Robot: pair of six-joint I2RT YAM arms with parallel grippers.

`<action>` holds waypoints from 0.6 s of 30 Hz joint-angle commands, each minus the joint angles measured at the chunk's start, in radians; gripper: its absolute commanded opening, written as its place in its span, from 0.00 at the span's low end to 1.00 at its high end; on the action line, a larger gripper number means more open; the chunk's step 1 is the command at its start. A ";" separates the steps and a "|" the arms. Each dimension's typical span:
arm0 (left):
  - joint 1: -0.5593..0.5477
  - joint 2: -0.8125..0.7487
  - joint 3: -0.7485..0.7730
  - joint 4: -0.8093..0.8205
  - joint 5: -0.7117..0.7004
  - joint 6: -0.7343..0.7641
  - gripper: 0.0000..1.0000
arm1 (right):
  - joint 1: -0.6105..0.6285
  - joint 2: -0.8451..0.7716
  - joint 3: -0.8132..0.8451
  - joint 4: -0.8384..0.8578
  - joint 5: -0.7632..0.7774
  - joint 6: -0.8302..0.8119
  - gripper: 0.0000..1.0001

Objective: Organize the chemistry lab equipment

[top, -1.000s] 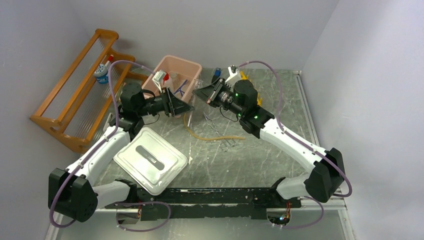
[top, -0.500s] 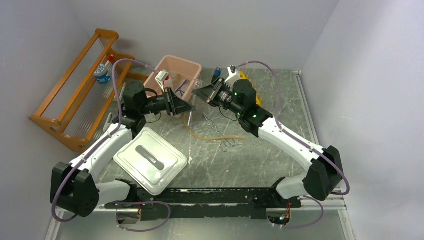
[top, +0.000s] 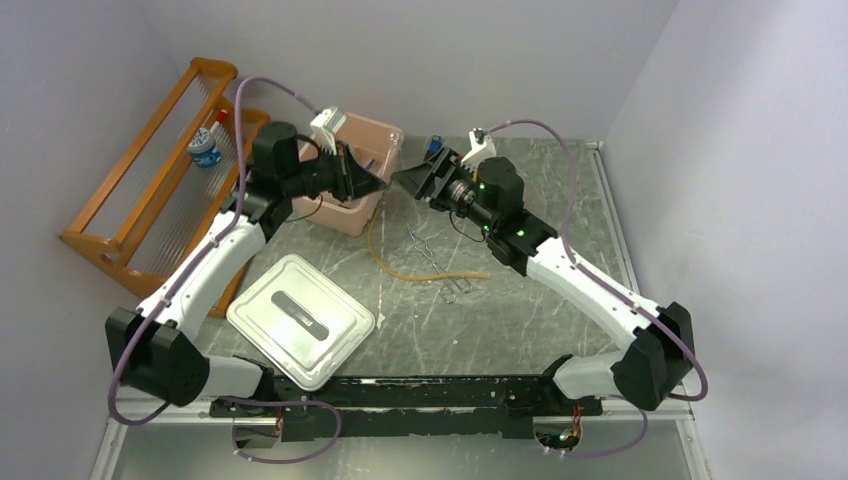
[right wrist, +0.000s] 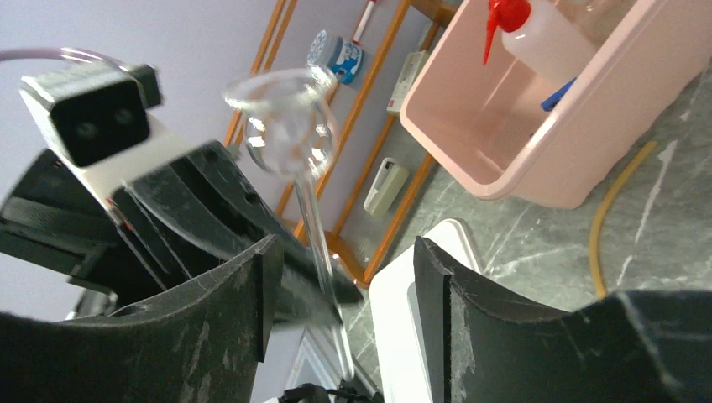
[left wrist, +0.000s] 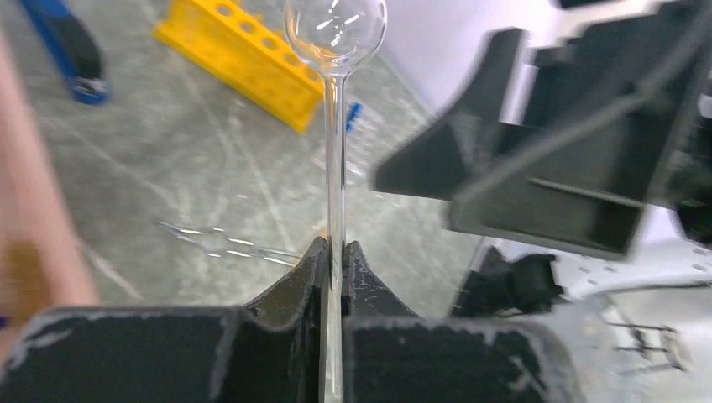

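**Left gripper pinches a glass tube; right gripper stands spread around its stem**

From above, the wooden rack [top: 150,170] stands far left against the wall with the small jar [top: 204,150] on it. The grey-white lid [top: 300,318] lies on the table nearer the arm bases. The left gripper [top: 378,185] hangs at the right side of the pink tub [top: 340,215], almost tip to tip with the right gripper [top: 412,180]. What passes between them is too thin to make out from that height.

The left wrist camera shows it. The left fingers are pressed together on the stem of a round-bulbed glass tube [left wrist: 336,168], which rises straight out of them with its bulb at the far end, in the air above the table. Beyond it on the tabletop lie the thin metal tools [left wrist: 227,243], the yellow rack [left wrist: 243,59] and the blue-and-black tool [left wrist: 63,46].

The right wrist camera shows its own fingers spread wide. The stem runs up between them and seems to touch neither, though the blur leaves some doubt. This view looks into the tub, where the white squeeze bottle [right wrist: 546,42] with its red cap lies. The tan hose [right wrist: 617,210] curves on the table just beside the tub's outer wall.
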 commanded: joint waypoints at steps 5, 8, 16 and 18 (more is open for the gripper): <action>0.019 0.273 0.379 -0.414 -0.404 0.388 0.05 | -0.030 -0.086 0.012 -0.103 0.166 -0.154 0.64; 0.032 0.391 0.501 -0.482 -0.545 0.436 0.05 | -0.038 -0.082 0.025 -0.146 0.206 -0.184 0.64; 0.052 0.694 0.700 -0.559 -0.621 0.466 0.05 | -0.068 -0.039 0.042 -0.171 0.235 -0.204 0.64; 0.052 0.743 0.719 -0.564 -0.632 0.465 0.05 | -0.077 -0.022 0.057 -0.174 0.231 -0.210 0.64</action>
